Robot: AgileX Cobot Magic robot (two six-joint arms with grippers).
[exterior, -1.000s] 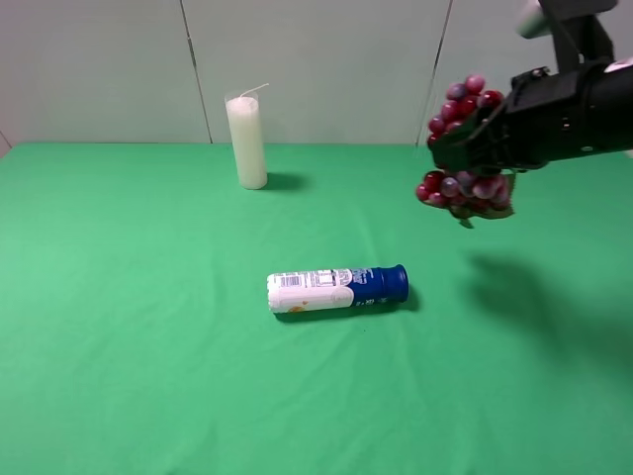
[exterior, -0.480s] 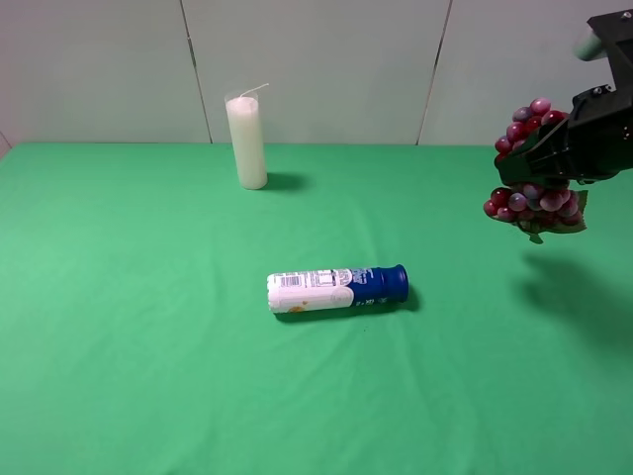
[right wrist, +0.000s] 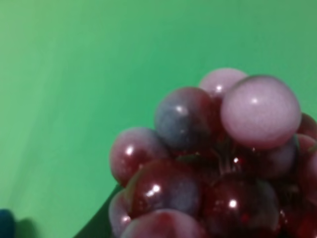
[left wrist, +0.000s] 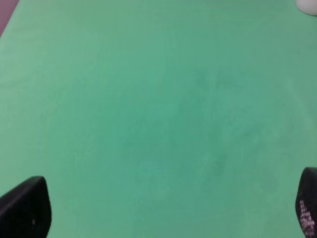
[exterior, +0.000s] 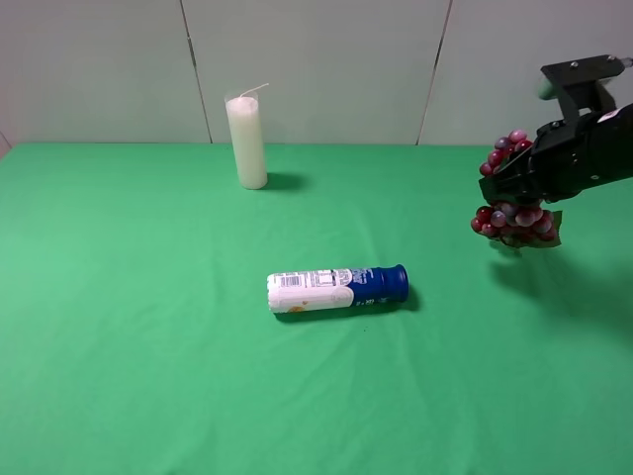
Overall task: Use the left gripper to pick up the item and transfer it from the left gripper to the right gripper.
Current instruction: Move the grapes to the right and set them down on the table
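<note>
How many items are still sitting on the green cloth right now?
2: the white candle standing upright at the back, and the white-and-blue bottle lying on its side mid-table. The grapes are off the cloth, held in the right gripper.

Spread gripper fingertips (left wrist: 25, 208) over green cloth (left wrist: 163, 109)

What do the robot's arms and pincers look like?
The right arm is thick, black and blocky, with a black bracket on top and a small light-grey knob at its end. Its right pincer is black too. Of the left pincer, only two dark, rounded black fingertips show.
</note>
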